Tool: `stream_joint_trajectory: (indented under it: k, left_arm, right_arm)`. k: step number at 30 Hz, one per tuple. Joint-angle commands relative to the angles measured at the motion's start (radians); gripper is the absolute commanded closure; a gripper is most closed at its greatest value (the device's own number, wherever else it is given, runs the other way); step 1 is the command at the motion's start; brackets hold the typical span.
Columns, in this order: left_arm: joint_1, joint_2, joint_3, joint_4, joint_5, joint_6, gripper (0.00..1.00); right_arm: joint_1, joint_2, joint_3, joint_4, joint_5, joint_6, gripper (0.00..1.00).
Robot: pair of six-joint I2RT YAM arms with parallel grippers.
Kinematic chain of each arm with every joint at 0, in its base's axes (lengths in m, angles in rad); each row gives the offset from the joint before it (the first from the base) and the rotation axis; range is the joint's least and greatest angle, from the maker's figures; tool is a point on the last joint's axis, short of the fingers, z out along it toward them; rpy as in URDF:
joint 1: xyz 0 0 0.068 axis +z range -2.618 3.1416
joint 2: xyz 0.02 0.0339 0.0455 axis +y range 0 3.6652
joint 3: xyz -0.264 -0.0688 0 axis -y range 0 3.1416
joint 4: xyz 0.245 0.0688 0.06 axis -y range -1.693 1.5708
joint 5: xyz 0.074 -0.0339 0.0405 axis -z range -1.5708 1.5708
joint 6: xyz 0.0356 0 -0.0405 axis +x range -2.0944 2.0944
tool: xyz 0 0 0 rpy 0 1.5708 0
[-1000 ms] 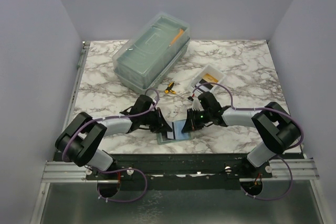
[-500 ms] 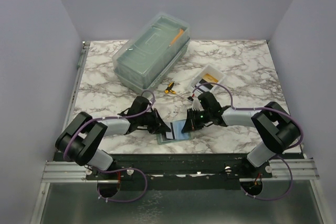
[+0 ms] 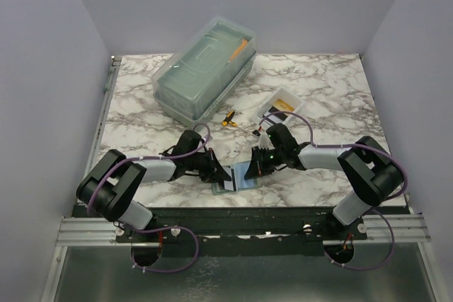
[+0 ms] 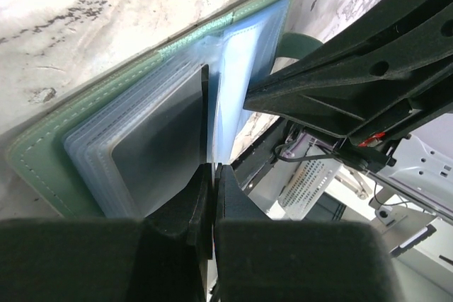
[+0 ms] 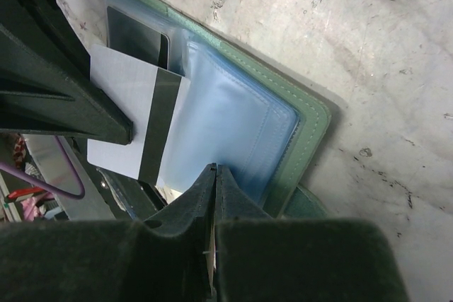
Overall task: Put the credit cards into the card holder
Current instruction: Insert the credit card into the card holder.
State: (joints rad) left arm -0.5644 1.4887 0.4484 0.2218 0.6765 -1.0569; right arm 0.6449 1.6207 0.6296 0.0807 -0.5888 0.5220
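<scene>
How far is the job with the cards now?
Done: a dark card sits in a pocket of the open holder. In hand: the left gripper pinches a striped card over the holder, while the right gripper is shut at the holder's edge. Left: sliding this card in; the tray may hold more.

Beyond the left claw [image 3: 225,173] a translucent lidded box [image 3: 204,68] is sitting, a yellow-handled tool [image 3: 228,119] lying nearer — a white tray [image 3: 282,92] is resting beyond the right claw [image 3: 249,168].

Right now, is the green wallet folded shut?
No, the card holder lies open on the table, its clear pockets facing up.
</scene>
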Motion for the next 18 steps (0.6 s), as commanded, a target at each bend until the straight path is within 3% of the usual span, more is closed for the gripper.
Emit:
stream_joint_trajectory:
  k: [1, 18]
  left_arm:
    - [0.003, 0.016, 0.011, -0.009, 0.043, 0.051, 1.0]
    - [0.025, 0.04, 0.03, 0.03, 0.032, 0.067, 1.0]
  right_arm:
    - [0.004, 0.036, -0.01, -0.052, 0.05, -0.037, 0.94]
    - [0.004, -0.039, -0.017, -0.144, 0.207, -0.031, 0.89]
